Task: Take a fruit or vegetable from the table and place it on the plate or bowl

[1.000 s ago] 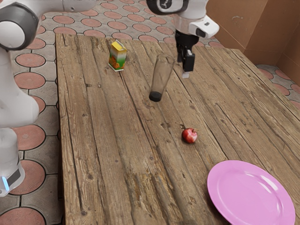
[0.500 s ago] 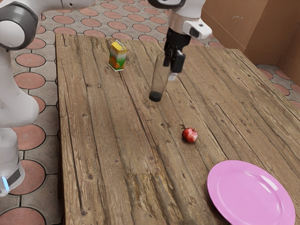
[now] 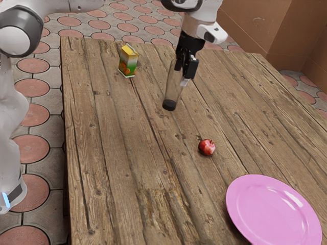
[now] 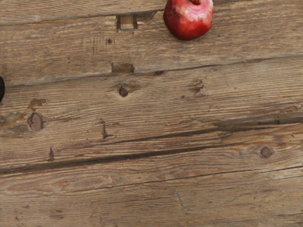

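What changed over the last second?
The gripper moved toward the exterior view's left, from beside the tall glass to in front of its top, open, holding nothing. The glass, pomegranate, juice carton and pink plate stayed put.

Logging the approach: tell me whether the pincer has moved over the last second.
Yes. The pincer has shifted toward the exterior view's left: it was to the right of the tall glass, and it now overlaps the glass's top.

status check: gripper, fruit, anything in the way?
Gripper open, empty, aloft by the tall dark glass. Pomegranate on the table, untouched, short of the pink plate. Glass close to the gripper; nothing between fruit and plate.
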